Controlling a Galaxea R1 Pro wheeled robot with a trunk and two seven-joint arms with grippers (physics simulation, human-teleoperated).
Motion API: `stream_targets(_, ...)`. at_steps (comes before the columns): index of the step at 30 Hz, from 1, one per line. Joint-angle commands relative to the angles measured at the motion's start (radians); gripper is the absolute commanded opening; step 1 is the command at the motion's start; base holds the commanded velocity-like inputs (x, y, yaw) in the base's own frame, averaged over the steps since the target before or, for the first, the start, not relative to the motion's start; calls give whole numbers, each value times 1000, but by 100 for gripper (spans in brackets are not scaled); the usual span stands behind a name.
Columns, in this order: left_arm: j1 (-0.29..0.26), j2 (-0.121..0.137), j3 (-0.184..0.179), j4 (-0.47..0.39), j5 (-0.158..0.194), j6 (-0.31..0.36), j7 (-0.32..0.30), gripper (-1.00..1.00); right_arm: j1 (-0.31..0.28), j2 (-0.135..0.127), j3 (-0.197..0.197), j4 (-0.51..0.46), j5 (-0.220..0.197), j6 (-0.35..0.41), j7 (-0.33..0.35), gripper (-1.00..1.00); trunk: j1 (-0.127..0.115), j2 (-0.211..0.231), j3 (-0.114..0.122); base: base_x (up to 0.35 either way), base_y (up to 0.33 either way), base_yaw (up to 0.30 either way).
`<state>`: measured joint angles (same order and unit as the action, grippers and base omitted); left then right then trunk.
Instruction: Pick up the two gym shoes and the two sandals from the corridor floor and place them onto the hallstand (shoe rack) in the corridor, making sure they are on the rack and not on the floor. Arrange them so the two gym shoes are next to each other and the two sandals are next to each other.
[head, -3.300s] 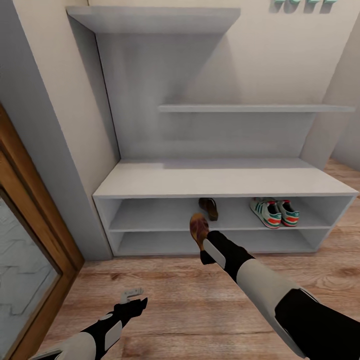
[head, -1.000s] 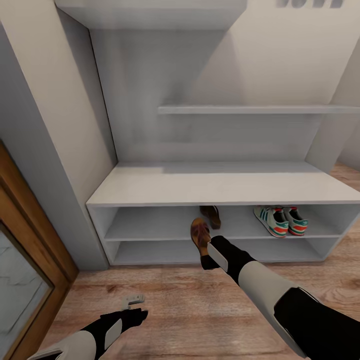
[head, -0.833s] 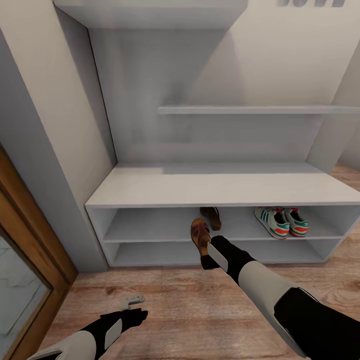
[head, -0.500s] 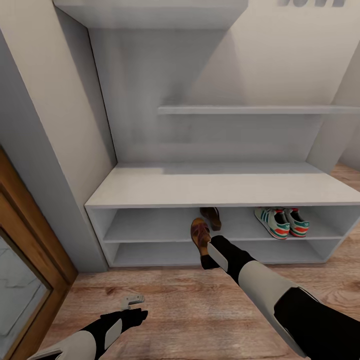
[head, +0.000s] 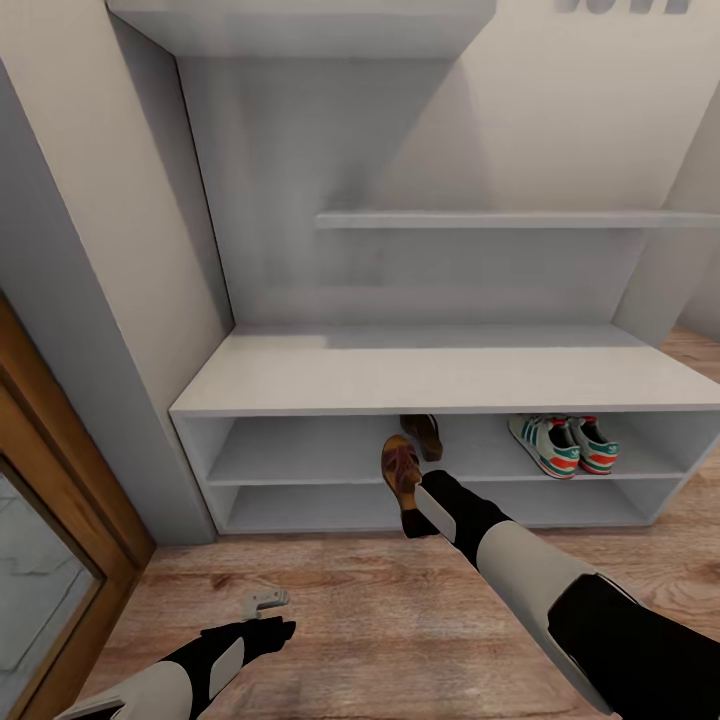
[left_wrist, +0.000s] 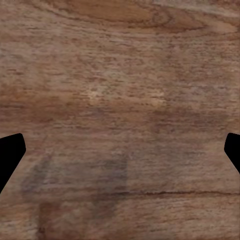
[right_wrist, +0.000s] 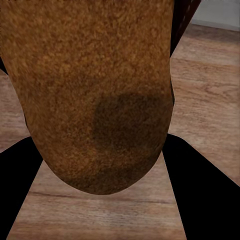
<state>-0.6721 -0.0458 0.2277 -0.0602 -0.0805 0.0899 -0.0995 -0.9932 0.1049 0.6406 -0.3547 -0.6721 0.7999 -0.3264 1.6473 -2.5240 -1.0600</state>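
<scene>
The two gym shoes stand side by side on the upper open shelf of the hallstand, toward its right end. One brown sandal lies on the same shelf near the middle. My right gripper is shut on the other sandal, held just in front of the shelf edge above the corridor floor; its brown sole sits between the fingers in the right wrist view. My left gripper hangs open low over the floor.
A wooden door frame with a glass panel stands at the left, beside a grey wall pillar. Floating shelves hang above the bench top. Bare planks stretch in front of the rack.
The view shifted a little since 3.3 s ago as the camera moved closer to the rack. Over the last second neither the arms nor the shoes have visibly moved.
</scene>
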Motion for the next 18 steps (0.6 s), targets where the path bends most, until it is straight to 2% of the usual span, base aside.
stream_targets(1,0,0,9,-3,-8,7,-3,100,-1,-1,7,-1,-11,2,-8,-100,0,0,-1,0,0,0)
stream_targets(18,0,0,9,-3,-8,7,-3,100,-1,-1,8,-1,-11,4,-8,-100,0,0,-1,33,0,0)
